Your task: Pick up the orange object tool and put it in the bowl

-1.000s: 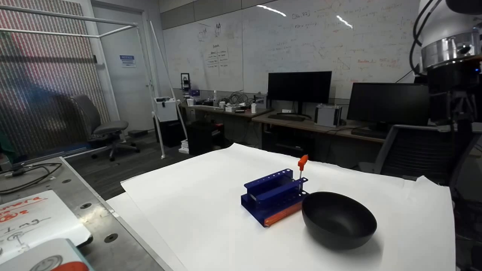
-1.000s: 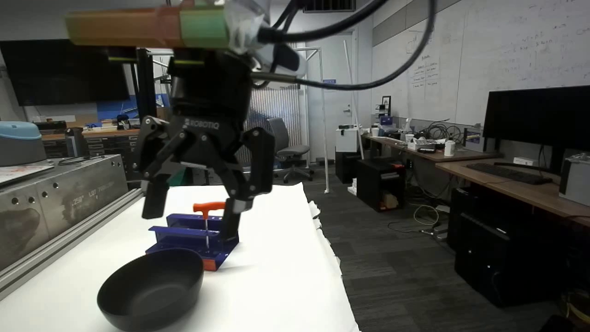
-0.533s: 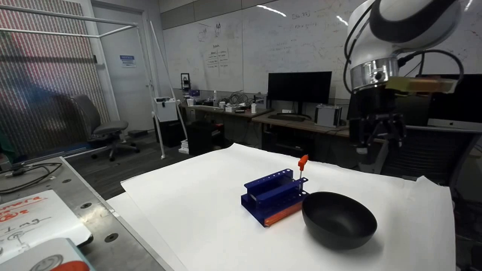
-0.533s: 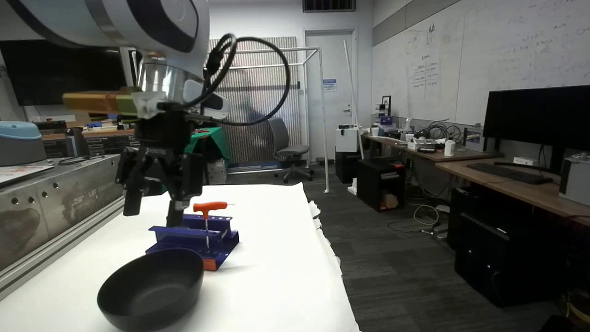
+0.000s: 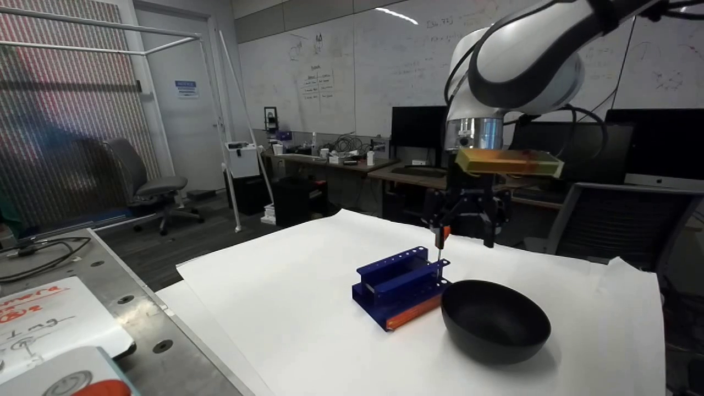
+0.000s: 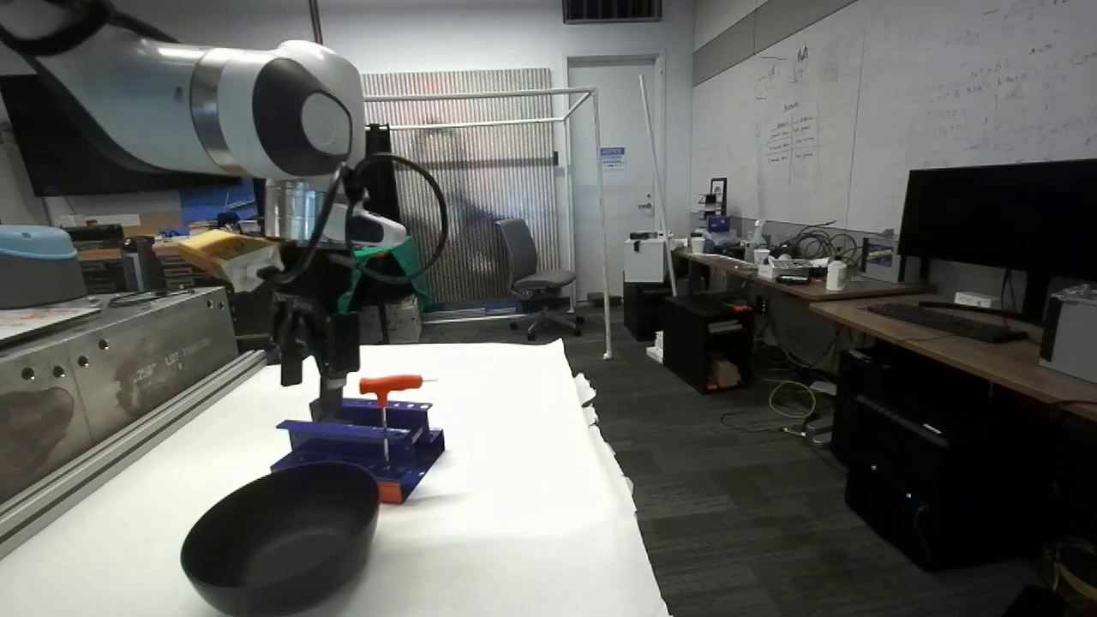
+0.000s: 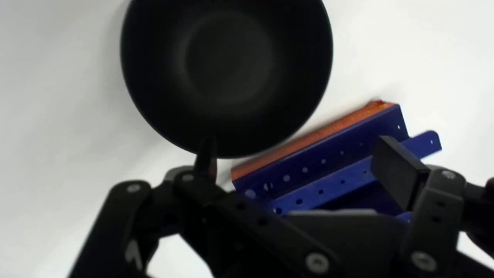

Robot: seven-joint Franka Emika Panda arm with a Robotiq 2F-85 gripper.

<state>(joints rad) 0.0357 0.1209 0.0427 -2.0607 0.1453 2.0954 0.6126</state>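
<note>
Orange tool [image 6: 391, 385] is upright in the blue rack [image 5: 399, 281], T-handle up, thin shaft running down into it near one end. Handle sits just beside one finger [image 5: 438, 237] of the gripper [image 5: 464, 242], about level with the fingertips. In an exterior view that finger covers part of it; in an exterior view a narrow gap shows between handle and fingers [image 6: 326, 401]. Wrist view gives only a blurred reddish bit behind the finger, too little to go on. Fingers spread wide, pads well apart, rack visible through the gap below them. Gripper points straight down. Arm [image 5: 509, 54] reaches in from above, link sloping down to the wrist, metal flange vertical right over the gripper. Yellow-orange box [image 5: 509, 163] juts sideways off the wrist, above the fingers. Bowl [image 7: 227, 63] is lower than the gripper and ahead of the fingertips in the wrist view, upright on the white sheet [image 5: 286, 286], very near the rack; can't tell if they touch. Farther out: metal block [image 6: 120, 368] well apart from the gripper; black mesh chair [image 5: 616, 225] and monitor [image 5: 415, 126] behind it in an exterior view.
</note>
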